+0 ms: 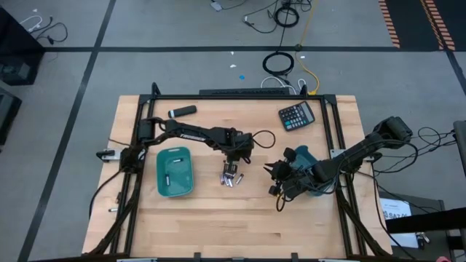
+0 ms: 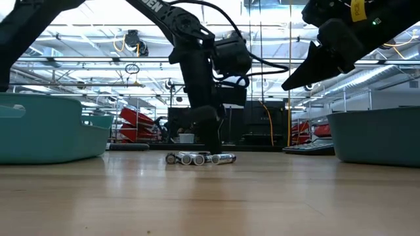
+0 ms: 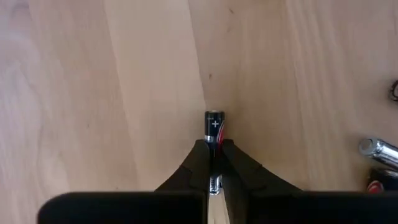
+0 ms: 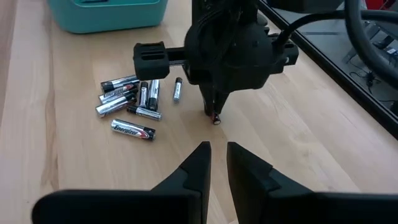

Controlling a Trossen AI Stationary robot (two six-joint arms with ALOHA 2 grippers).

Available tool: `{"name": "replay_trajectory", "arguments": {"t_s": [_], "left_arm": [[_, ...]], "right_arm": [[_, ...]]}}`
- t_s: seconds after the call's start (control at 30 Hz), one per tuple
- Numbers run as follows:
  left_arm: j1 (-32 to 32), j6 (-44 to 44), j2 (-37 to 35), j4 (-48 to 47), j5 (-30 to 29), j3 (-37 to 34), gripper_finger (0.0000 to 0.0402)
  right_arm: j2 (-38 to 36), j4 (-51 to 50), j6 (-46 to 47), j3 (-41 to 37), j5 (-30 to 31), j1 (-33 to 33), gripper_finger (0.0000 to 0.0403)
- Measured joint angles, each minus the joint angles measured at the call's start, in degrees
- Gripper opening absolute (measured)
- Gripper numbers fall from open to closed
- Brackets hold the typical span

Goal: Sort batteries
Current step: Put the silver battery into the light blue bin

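Several silvery-grey batteries [image 4: 134,99] lie in a loose heap on the wooden table, also seen in the high view [image 1: 231,177] and the low view [image 2: 197,158]. My left gripper [image 3: 214,144] stands just on the far side of the heap [image 1: 234,161], pointing down, shut on one small battery [image 3: 214,122]. My right gripper [image 4: 217,149] hovers to the right of the heap [image 1: 277,178], slightly open and holding nothing, facing the left gripper [image 4: 213,111]. A teal bin [image 1: 159,171] sits left of the heap. My left gripper pinches one battery between its two fingertips [image 3: 200,152], coming from above and pointing down. The battery lies flat, crosswise to the fingers, and its dark plus end [image 3: 214,121] sticks out to one side of them. It is at the table surface; whether it touches, I cannot tell.
A second teal bin [image 1: 306,155] sits under my right arm, seen at the low view's right edge [image 2: 377,134]. A black calculator [image 1: 297,115] and a black-and-grey marker [image 1: 182,111] lie near the far edge. Bare wood stretches along the table's near side.
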Motion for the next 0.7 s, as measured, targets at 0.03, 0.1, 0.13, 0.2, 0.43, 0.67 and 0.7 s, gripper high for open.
{"name": "replay_trajectory", "arguments": {"t_s": [0.03,0.1,0.13,0.2,0.43,0.67,0.7], "left_arm": [[-0.3,0.1,-0.5,-0.3,-0.6,0.1,0.0022],[-1.2,0.0,-1.2,-2.7,-2.3,1.0,0.0022],[-1.5,-0.4,-2.0,-5.4,-3.1,1.4,0.0022],[-2.2,-1.8,-4.0,-8.5,-4.1,3.2,0.0022],[-4.9,-10.0,-13.2,-23.2,-4.9,3.5,0.0022],[-9.3,-24.2,-18.8,-37.1,-4.6,3.6,0.0022],[-9.8,-26.3,-19.3,-38.9,-3.9,3.6,0.0022]], "right_arm": [[0.0,0.0,0.0,0.0,0.0,0.0,0.0043],[0.0,0.0,0.3,0.0,0.0,0.0,0.0043],[0.0,0.0,0.5,0.0,0.0,0.0,0.0043],[0.0,0.0,1.0,0.0,0.0,0.2,0.0043],[0.0,-0.2,1.6,-0.2,0.3,1.2,0.0043],[0.1,-0.4,2.0,-0.2,0.5,2.0,0.0043],[0.1,-0.3,2.0,-0.2,0.5,2.2,0.0043]]}}
